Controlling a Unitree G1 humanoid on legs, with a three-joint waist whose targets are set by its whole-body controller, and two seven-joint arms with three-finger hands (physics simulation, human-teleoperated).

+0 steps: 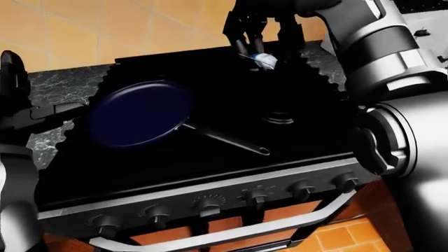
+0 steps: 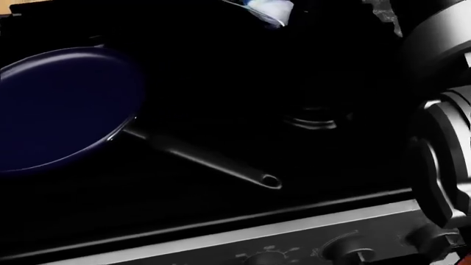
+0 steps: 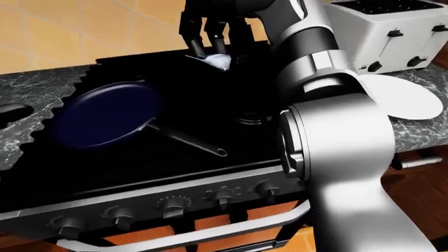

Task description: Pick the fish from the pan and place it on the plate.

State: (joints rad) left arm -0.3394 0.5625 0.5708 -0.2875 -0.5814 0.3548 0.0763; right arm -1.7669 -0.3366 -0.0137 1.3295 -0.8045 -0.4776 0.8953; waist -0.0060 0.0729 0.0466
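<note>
Right-eye view: stove (image 3: 210,157) fills the middle, blue pan (image 3: 105,115) lies empty, white plate (image 3: 403,97) waits on the worktop (image 3: 420,131) at right. Carry level and rightward, I judge, clearing the toaster (image 3: 392,31). Right hand (image 3: 210,31) fingers are clenched on the pale, silvery-blue fish (image 3: 217,61), aloft.

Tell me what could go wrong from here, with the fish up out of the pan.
1. The right hand holds the fish only by its fingertips, high over the stove; a jolt could drop it there.
2. The plate lies far right on the counter, beside the toaster; the swing could clip it.
3. The pan handle juts toward the knobs; the arm may catch it.
</note>
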